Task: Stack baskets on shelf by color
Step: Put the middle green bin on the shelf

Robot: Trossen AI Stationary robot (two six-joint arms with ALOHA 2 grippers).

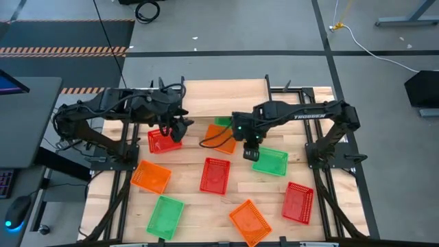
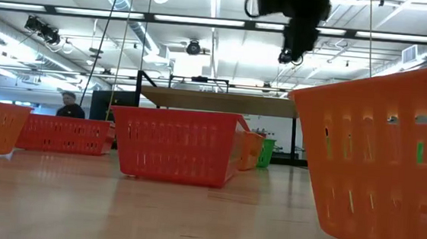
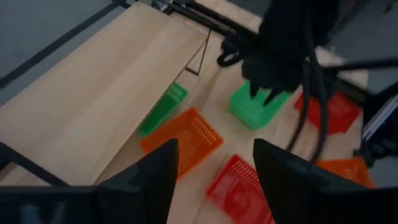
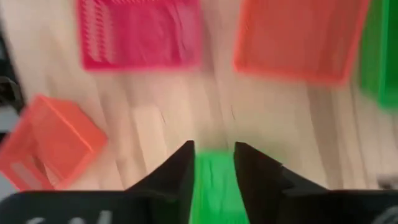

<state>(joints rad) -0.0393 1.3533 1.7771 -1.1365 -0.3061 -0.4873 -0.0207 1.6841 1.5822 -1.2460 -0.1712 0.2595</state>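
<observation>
- The right hand (image 1: 251,152) hangs directly over the near-left corner of a green basket (image 1: 270,162) on the worktop (image 1: 226,96), just in front of the shelf (image 3: 93,93); its fingers are well above the basket's rim, and they do not clench it.
- The basket's long axis runs roughly across the worktop, parallel to the shelf's front edge.
- The left hand (image 1: 177,132) hovers released above a red basket (image 1: 162,142), farther from the green one.

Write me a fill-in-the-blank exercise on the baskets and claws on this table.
1. The right claw hovers at the edge of a ___ basket.
2. The left claw is over a ___ basket.
3. The basket at the centre of the table is ___.
4. The left claw's fingers stand ___.

Missing words: green; red; red; open
</observation>
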